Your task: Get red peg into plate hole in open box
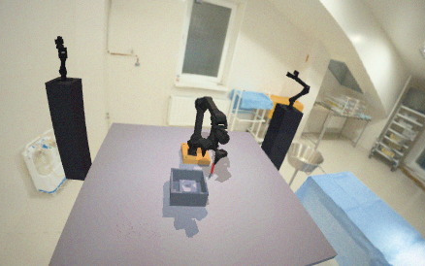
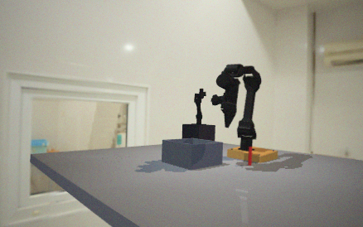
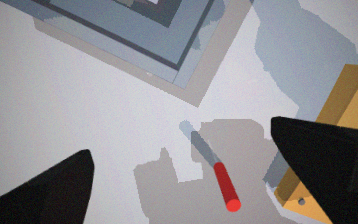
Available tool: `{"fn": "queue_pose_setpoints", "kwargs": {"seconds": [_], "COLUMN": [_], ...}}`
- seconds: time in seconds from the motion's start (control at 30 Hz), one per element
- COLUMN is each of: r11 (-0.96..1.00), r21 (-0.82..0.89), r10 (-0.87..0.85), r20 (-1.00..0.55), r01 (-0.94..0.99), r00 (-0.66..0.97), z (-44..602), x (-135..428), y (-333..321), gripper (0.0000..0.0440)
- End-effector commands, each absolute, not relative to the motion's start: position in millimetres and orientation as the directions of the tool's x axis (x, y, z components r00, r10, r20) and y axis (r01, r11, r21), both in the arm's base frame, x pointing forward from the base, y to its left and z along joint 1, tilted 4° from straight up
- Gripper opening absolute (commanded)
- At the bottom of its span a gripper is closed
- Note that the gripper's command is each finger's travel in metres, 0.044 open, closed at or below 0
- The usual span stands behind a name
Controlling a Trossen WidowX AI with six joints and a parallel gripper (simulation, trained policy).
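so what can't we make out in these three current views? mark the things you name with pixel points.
- Hole in the pale square plate [image 1: 188, 189]: too small and blurred in top; cut off by the upper edge in wrist.
- Floor of the open grey box [image 1: 188, 197] [image 2: 191, 155]: hidden by its walls in exterior.
- Black pincer's [image 3: 182, 142] finger roots: cut off by the wrist frame's edges.
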State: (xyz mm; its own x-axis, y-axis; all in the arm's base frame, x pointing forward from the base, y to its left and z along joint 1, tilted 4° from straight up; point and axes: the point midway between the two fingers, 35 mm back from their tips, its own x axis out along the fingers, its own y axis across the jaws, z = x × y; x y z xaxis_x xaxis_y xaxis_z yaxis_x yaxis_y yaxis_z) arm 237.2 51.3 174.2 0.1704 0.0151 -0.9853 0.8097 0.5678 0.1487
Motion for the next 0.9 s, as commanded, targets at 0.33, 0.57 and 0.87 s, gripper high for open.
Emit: {"fn": "queue_pose_setpoints", "kwargs": {"seconds": [0.33, 0.57, 0.87], "r11": [0.656, 0.686, 0.713], "r21": [-0.051, -0.091, -0.085], "r10": [-0.047, -0.075, -0.102], "r20": [-0.999, -0.996, -0.995], "r01": [0.753, 0.722, 0.696], "r00": [-0.027, -0.054, -0.017], "z": [139.5, 111.3, 67.9], "x": [178.3, 166.0, 164.3], "y": [101.9, 119.5, 131.7], "gripper": [0.044, 0.044, 0.0438]}}
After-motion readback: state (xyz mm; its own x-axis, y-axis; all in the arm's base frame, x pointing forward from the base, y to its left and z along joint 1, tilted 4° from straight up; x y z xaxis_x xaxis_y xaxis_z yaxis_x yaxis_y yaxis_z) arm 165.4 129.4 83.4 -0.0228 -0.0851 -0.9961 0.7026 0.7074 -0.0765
